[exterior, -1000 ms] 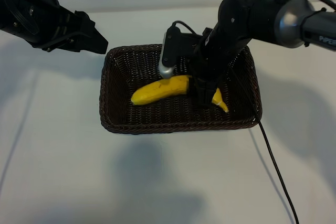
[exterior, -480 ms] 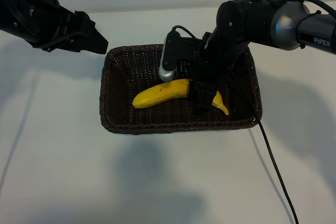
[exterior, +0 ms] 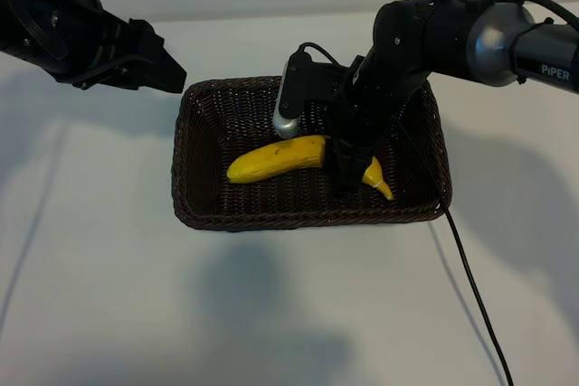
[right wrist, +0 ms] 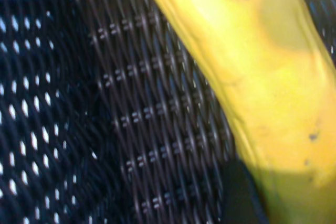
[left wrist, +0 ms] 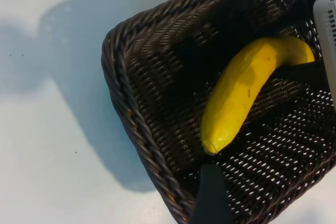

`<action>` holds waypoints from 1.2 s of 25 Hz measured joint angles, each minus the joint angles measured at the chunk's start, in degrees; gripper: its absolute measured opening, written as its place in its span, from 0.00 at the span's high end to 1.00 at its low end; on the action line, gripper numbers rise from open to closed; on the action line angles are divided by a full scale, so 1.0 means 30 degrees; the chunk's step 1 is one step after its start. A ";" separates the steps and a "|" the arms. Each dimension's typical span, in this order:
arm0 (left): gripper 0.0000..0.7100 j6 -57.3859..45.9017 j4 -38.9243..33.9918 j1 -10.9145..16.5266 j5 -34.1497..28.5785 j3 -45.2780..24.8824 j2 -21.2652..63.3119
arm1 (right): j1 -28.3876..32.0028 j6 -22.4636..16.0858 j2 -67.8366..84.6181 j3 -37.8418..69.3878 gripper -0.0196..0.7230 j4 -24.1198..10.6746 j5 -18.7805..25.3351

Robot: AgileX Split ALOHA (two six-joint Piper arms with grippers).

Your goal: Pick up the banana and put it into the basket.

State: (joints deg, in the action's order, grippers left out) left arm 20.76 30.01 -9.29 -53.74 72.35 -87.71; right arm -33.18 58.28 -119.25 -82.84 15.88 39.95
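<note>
Banana (exterior: 276, 159) in basket (exterior: 194, 214) — right claw (exterior: 348, 167) clamped on it, stem-ward of mid.

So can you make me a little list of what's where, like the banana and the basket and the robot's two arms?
banana: lying inside the basket, on its woven floor
basket: dark brown wicker, on the white table
right tool: down inside the basket, astride the banana near its stem end; whether it grips or has let go, I cannot tell
left tool: open, empty, hanging above the table beside the basket's far left corner
black cable: trails across the table from the basket's right side
task: banana is already in the basket
</note>
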 joint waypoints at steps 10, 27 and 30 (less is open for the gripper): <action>0.16 -0.0040 -0.0016 0.0000 0.0000 0.0000 0.0000 | 0.0000 -0.1697 0.0996 0.0000 0.07 -0.0971 0.0172; 0.16 -0.0040 -0.0435 0.0000 0.0065 0.0000 0.0000 | 0.0000 -1.0811 0.4393 -0.0898 0.11 -0.4893 0.4148; 0.16 -0.0040 -0.0453 0.0000 0.0082 0.0000 0.0000 | 0.0000 -1.3073 0.4417 -0.2438 0.12 -0.5171 0.6345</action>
State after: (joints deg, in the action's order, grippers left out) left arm 20.64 28.65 -9.29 -53.49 72.35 -87.71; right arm -33.18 19.06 -106.00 -90.15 0.36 58.98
